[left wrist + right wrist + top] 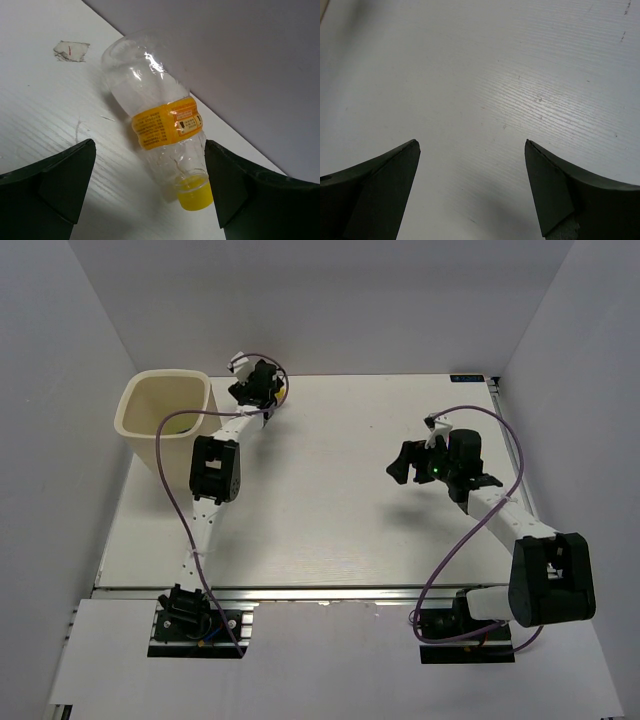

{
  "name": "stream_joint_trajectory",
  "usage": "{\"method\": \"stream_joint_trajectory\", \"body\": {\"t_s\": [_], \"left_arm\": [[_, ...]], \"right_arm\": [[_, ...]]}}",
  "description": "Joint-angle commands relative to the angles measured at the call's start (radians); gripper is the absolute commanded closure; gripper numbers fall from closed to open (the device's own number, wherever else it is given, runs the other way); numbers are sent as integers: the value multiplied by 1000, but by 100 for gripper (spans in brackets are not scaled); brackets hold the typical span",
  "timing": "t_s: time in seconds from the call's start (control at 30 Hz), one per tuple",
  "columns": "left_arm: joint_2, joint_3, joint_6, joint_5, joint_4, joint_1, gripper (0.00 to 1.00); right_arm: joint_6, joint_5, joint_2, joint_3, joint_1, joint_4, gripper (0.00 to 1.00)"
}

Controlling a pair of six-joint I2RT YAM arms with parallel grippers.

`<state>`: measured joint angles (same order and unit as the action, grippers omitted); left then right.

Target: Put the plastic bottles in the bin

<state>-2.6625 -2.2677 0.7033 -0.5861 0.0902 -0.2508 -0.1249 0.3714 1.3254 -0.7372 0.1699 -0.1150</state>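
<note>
Seen from above, two white-and-black robot arms are reaching out over one white table [330, 510]. One cream-coloured bin [165, 415] is standing at the table's 10 o'clock corner, its rounded-square mouth facing up. A pale greenish shape [180, 423] is showing deep inside it; what it is cannot be told.

Only one bottle [162, 122] is showing outside the bin. It is a small clear one with an orange-yellow label and a yellow cap. It is lying on its side at about 11 o'clock on the table, close to the far edge where the wall begins. In the left wrist view its cap is pointing toward 5 o'clock and its base toward 11 o'clock.

The left gripper [270, 385] is hovering over this bottle, just right of the bin. Its two dark fingers [65, 180] are standing wide apart, one on each side of the bottle, touching nothing.

The right gripper [402, 464] is hanging a little toward 3 o'clock from the table's middle. Its jaws are also spread wide, with only bare tabletop between them.

The tabletop is showing fine parallel ridges and a few faint scuffs. One small torn scrap [71, 50] with a red mark is lying beside the bottle's base. Plain pale grey walls [320, 300] are closing in the far side and both flanks. Purple cables [170, 490] are running along both arms. A metal rail [330, 592] is crossing the near edge at 6 o'clock.
</note>
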Motion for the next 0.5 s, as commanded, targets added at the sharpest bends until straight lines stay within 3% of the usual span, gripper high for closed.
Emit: {"method": "stream_joint_trajectory", "body": {"t_s": [0.0,0.37,0.47], "left_arm": [[13,-38,-7,2,-82,-15,2],[-140,-113,61,55,-214,-2,2],[-143,-102,81,35,-222,-1,7]], "right_arm": [[16,27,4,-45,-7,-38,11],[-7,64,83,-67,-17,-55,11],[-10,70,93,-73,-21,-55,11]]}}
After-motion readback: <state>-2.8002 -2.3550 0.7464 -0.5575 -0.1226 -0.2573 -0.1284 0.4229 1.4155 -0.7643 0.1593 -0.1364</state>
